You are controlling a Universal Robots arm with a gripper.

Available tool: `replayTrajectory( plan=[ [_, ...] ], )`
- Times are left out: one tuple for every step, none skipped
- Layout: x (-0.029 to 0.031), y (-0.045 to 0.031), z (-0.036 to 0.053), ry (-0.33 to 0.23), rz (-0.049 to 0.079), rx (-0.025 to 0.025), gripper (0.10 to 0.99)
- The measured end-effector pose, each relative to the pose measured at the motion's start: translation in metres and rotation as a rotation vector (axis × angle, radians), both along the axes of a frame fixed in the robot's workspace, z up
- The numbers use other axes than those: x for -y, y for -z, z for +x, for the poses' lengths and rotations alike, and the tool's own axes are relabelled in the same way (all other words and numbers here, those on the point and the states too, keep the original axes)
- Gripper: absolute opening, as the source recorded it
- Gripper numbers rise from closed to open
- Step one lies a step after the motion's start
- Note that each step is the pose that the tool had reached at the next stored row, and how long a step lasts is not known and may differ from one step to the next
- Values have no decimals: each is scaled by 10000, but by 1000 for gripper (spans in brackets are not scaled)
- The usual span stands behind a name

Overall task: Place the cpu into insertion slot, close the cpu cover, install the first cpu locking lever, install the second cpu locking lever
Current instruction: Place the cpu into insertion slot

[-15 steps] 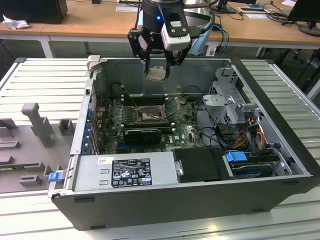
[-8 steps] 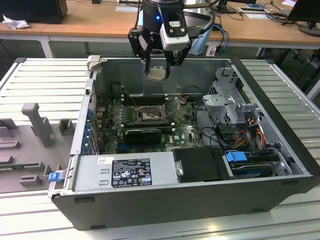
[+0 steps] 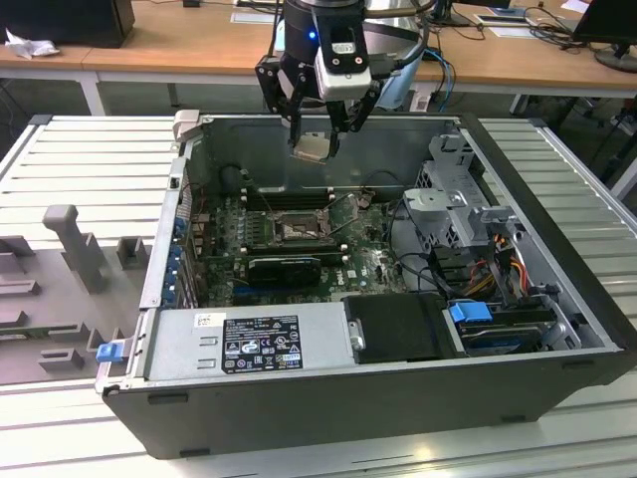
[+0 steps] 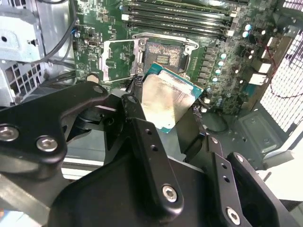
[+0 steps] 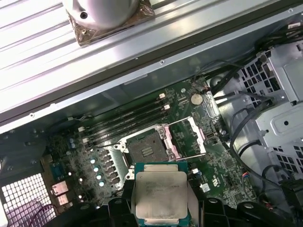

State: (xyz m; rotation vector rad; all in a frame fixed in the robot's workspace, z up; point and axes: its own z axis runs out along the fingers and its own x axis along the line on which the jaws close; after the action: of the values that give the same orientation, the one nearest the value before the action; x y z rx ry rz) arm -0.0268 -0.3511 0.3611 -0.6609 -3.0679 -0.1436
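My gripper (image 3: 317, 137) hangs over the back of the open computer case (image 3: 328, 398), shut on the cpu (image 3: 312, 147). The cpu is a small square chip with a pale metal top, and both wrist views show it held by its edges between the black fingers (image 4: 137, 123), cpu (image 4: 168, 101), cpu (image 5: 160, 196). The insertion slot (image 3: 297, 229) lies bare on the green motherboard, below and in front of the chip; it also appears as slot (image 4: 163, 54) and slot (image 5: 149, 149). The cpu cover (image 5: 189, 137) is swung open beside the slot, cover (image 4: 118, 59).
Memory slots (image 3: 289, 194) run behind the socket and a black card (image 3: 284, 267) lies in front of it. A labelled power supply (image 3: 249, 344), a metal drive cage (image 3: 458, 199) and loose cables (image 3: 498, 259) fill the case's front and the exterior view's right. A grey fixture (image 3: 75, 249) stands outside the case.
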Motion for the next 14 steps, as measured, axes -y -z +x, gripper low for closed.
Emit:
replayTrajectory(
  plan=[
    [0, 0, 0, 109, 0, 0, 529],
    [0, 2, 0, 256, 0, 0, 529],
    [0, 3, 0, 376, 1, 0, 529],
    [0, 5, 0, 554, 0, -1, 529],
    [0, 6, 0, 674, 0, -1, 529],
    [0, 8, 0, 763, 0, -1, 529],
    [0, 9, 0, 885, 0, 0, 529],
    [0, 10, 0, 969, 0, -1, 529],
    [0, 11, 0, 1049, -1, -1, 529],
    [0, 13, 0, 1220, -1, 0, 529],
    [0, 15, 0, 1364, -2, 0, 529],
    [0, 16, 0, 1457, -2, 0, 529],
    [0, 17, 0, 1636, -2, 0, 529],
    [0, 18, 0, 1767, -1, 0, 529]
  ],
)
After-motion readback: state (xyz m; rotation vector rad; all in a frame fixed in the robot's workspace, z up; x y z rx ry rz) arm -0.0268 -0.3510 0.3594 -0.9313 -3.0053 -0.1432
